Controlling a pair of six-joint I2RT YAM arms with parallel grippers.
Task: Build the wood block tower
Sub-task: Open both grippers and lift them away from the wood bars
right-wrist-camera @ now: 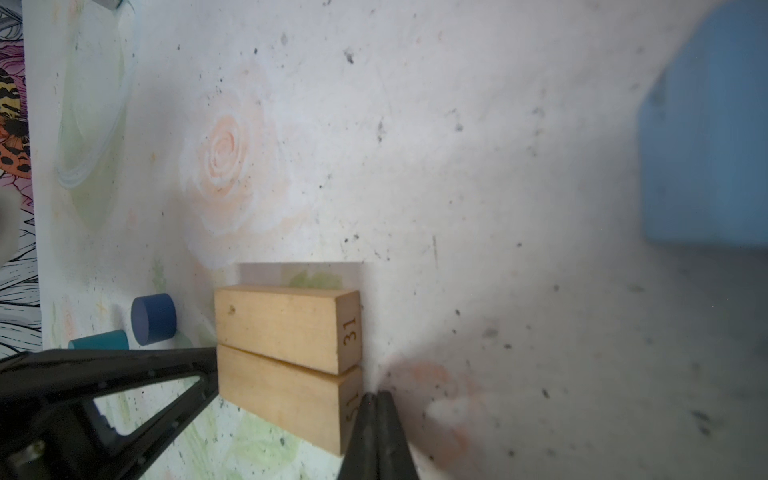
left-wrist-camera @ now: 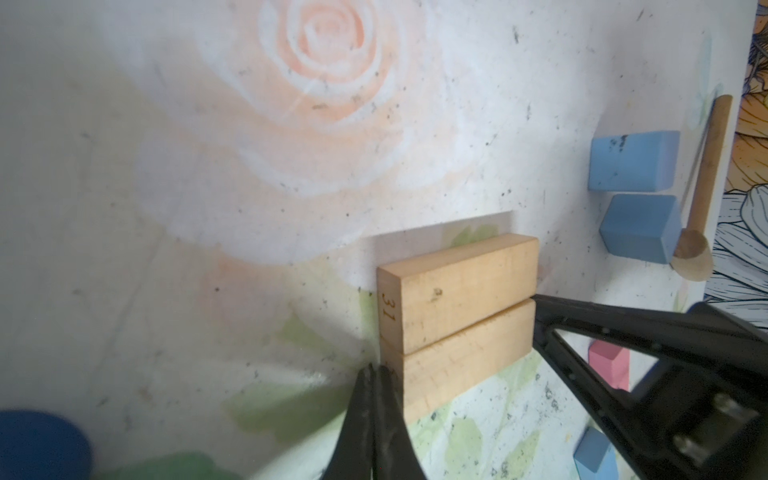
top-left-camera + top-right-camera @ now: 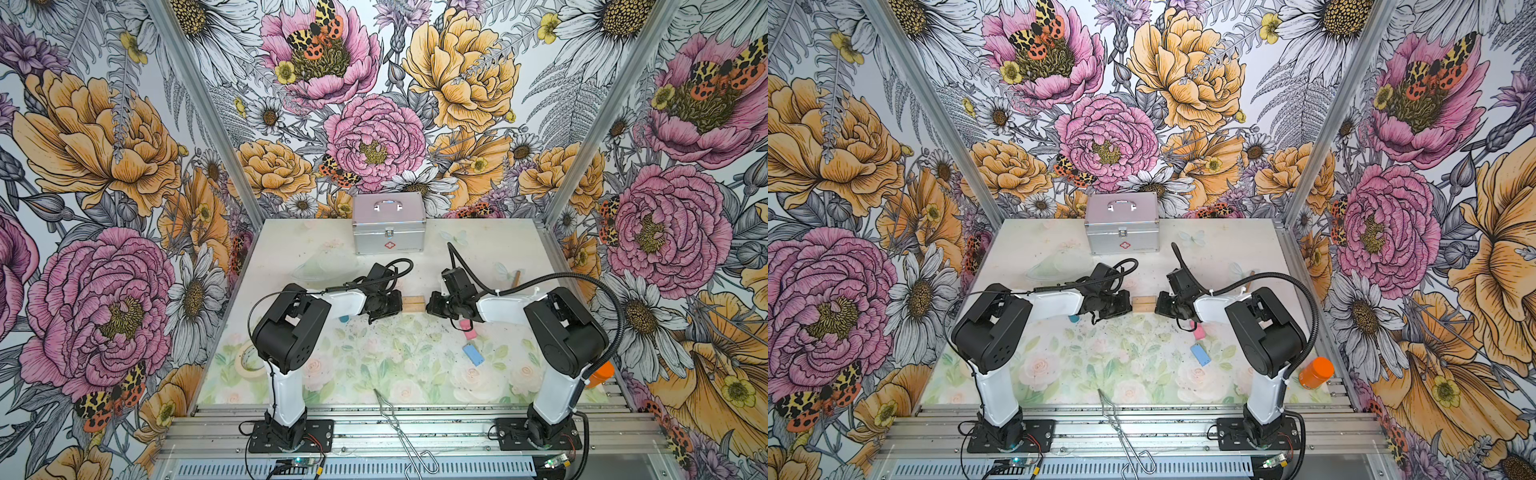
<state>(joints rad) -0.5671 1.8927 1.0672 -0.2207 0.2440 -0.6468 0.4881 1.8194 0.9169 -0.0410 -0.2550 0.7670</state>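
Mid-table, before the red-cross silver case [image 3: 389, 232], two tan planks [image 3: 413, 303] lie side by side, ends stamped "31" and seemingly "51". Left gripper [image 2: 372, 368] and right gripper [image 1: 376, 395] are clenched empty, tips at opposite plank ends. Right wrist view shows a dark blue cylinder [image 1: 153, 318]; left wrist view, light blue cubes [image 2: 633, 160].

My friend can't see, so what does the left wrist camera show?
Two tan planks lie side by side, with the shut left gripper at one end and the shut right gripper at the other. Nearby sit light blue blocks.
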